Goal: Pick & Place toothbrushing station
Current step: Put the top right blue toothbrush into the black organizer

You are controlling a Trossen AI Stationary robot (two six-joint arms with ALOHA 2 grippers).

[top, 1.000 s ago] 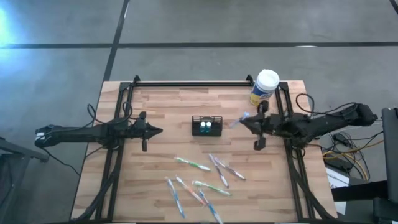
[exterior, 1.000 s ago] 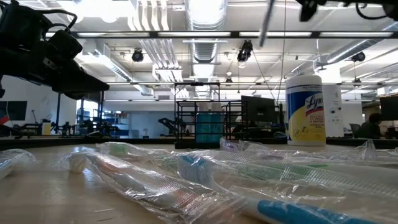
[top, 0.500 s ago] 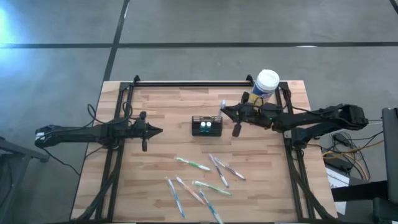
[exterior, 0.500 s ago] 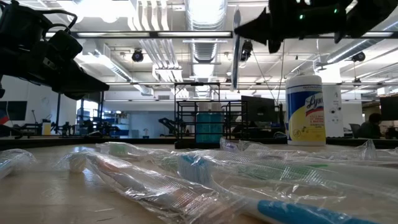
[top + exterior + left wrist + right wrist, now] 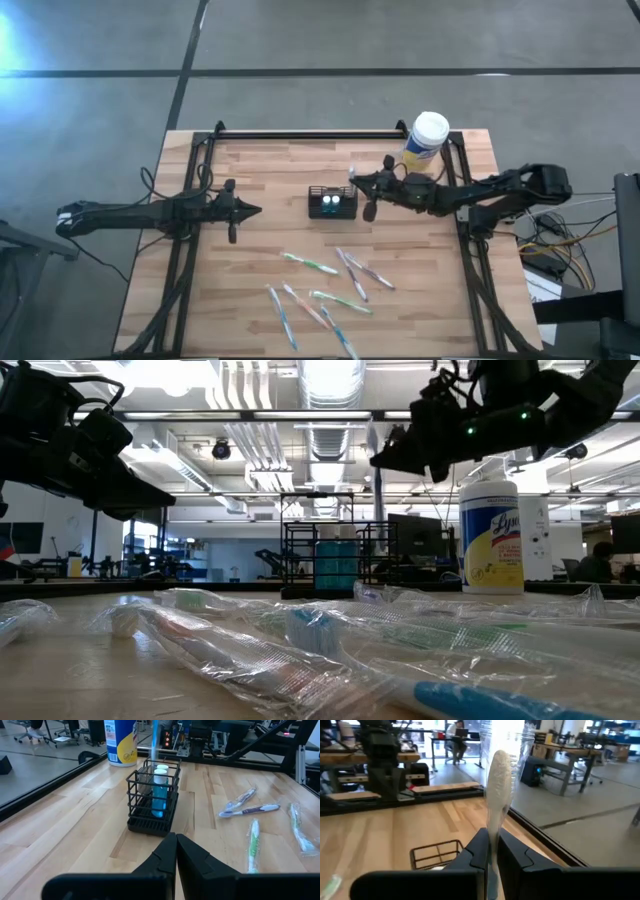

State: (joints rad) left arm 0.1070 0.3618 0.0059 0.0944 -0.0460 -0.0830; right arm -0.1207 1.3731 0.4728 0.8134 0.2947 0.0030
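Black wire-mesh toothbrushing station (image 5: 332, 202) stands on pale planked table (image 5: 270, 300).

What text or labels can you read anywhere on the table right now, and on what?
"Ly": large blue letters, cut off at the edge, on the yellow label of the white-lidded canister.
Smaller print below on that label: too blurred to read.
Toothbrush wrappers: no readable text.
Black wire-mesh holder: no text.

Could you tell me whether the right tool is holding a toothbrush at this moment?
Yes, the right tool is shut on a wrapped toothbrush standing upright between its fingers.
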